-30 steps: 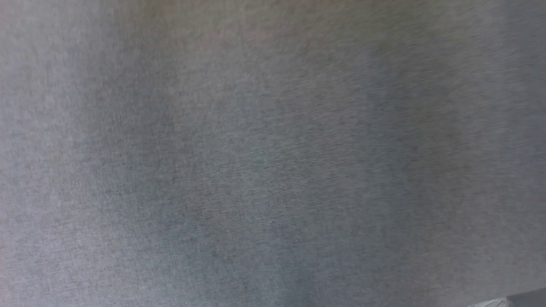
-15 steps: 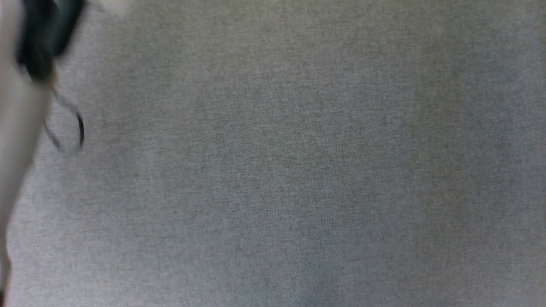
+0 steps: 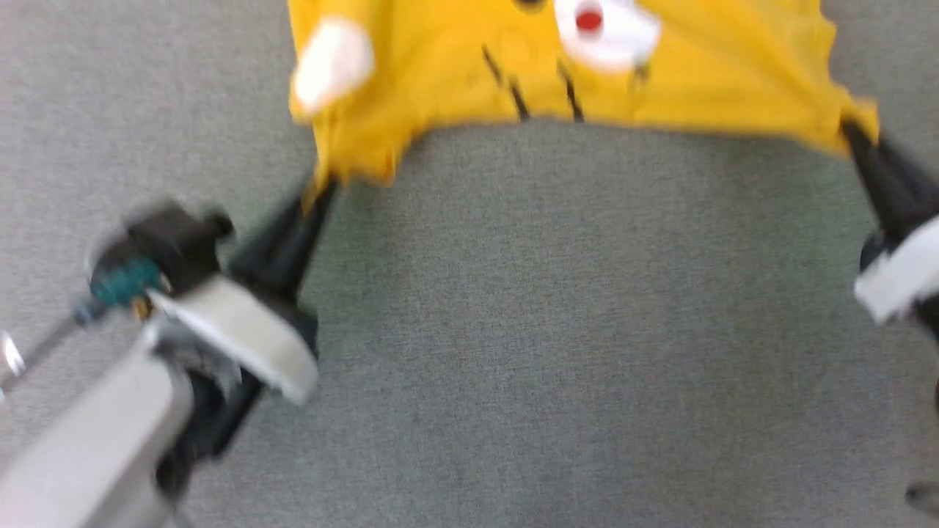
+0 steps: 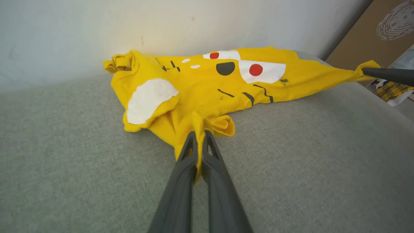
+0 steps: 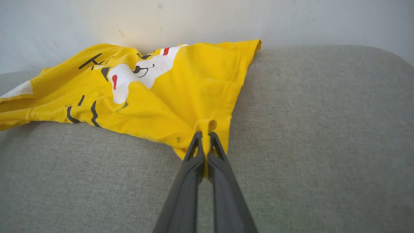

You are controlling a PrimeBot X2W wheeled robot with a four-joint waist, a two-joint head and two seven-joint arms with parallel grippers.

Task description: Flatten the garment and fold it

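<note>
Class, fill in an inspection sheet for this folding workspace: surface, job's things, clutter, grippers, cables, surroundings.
surface: grey fabric cushion.
job's things: yellow T-shirt, print up, rumpled, stretched between both grippers, not yet folded.
clutter: nothing seen.
grippers: left gripper shut on one bunched corner of the T-shirt; right gripper shut on the opposite corner.
cables: what looks like a thin lead by the left wrist, blurred.
surroundings: pale wall behind; cardboard and a checked cloth beyond the cushion.

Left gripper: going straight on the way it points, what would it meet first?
The left gripper is shut on the garment, so more bunched cloth; beyond that, probably the pale wall.
</note>
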